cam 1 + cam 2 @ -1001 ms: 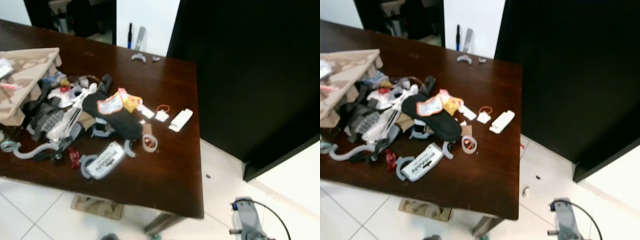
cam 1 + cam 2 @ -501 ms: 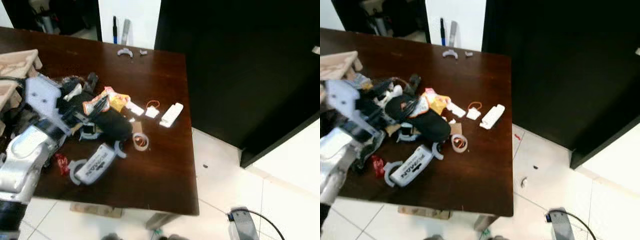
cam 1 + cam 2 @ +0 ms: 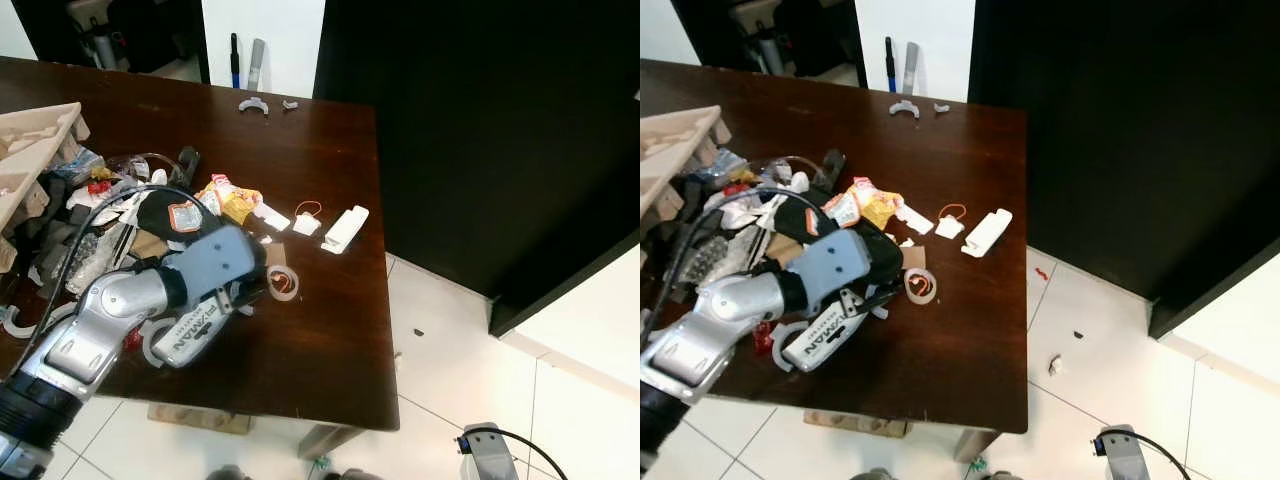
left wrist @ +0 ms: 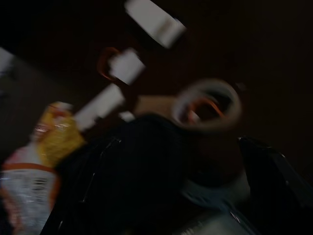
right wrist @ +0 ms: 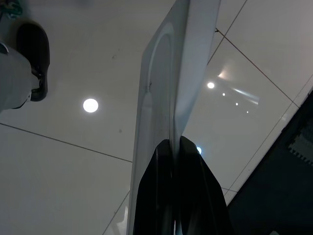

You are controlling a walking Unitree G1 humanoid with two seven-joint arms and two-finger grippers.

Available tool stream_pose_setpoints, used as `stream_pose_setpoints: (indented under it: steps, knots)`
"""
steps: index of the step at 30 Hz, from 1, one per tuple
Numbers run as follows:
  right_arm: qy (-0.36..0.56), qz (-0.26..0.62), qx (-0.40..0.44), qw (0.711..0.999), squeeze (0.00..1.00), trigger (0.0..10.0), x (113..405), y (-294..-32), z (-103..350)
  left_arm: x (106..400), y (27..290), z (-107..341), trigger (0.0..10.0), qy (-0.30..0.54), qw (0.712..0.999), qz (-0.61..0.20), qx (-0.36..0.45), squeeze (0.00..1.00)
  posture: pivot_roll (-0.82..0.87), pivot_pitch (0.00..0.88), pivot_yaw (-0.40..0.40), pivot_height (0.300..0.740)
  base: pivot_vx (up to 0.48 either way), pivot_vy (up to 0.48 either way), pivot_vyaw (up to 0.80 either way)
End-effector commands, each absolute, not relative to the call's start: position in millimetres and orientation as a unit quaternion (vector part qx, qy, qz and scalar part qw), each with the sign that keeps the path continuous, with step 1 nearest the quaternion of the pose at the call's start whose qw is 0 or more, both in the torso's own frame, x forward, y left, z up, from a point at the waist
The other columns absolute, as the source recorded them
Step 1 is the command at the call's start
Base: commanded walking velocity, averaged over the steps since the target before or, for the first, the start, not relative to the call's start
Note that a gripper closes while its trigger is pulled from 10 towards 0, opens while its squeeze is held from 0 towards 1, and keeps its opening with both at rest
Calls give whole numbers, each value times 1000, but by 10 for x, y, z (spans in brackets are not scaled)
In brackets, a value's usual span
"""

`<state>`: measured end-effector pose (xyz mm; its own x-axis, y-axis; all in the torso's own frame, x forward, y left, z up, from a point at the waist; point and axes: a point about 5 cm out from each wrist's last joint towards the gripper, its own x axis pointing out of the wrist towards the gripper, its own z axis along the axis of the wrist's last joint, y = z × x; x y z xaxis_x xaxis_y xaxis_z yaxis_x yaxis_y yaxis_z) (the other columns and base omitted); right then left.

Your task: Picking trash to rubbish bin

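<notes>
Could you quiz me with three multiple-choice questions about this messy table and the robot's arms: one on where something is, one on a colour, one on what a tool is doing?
1. Where does the clear tape ring lie on the dark brown wooden table?
A. beside the black pouch
B. on the tiled floor
C. on the cardboard tray

2. What colour is the small loop next to the white rectangular plastic piece?
A. green
B. orange
C. blue

3. What is the right tool doing?
A. hanging open
B. shut on a thin white flat panel
C. gripping a bottle

Answers: 1 A, the ring sits just past the black pouch. 2 B, it shows orange against the wood. 3 B, the right wrist view has both fingers pinching the panel's edge.
</notes>
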<state>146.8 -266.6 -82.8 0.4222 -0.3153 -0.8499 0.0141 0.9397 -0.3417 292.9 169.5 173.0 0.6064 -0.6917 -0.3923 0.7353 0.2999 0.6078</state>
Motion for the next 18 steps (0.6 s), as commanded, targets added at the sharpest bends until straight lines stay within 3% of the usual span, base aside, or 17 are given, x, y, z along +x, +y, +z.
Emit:
stream_pose_setpoints:
  steps: [1, 7, 18]
  knots:
    - [542, -107, -143, 821, 0, 10000, 1376, -2720, -845, 2907, 1715, 1674, 10000, 55, 785, -455, 415, 0, 144, 120, -60, 740, 0, 0, 0]
    - [540, -109, -145, 822, 0, 10000, 1386, -2747, -831, 2936, 1867, 1539, 10000, 111, 749, -440, 482, 0, 139, 126, -65, 740, 0, 0, 0]
    - [541, -112, -146, 820, 0, 10000, 1366, -2769, -830, 3089, 1998, 1572, 10000, 93, 755, -374, 530, 0, 132, 133, -67, 740, 0, 0, 0]
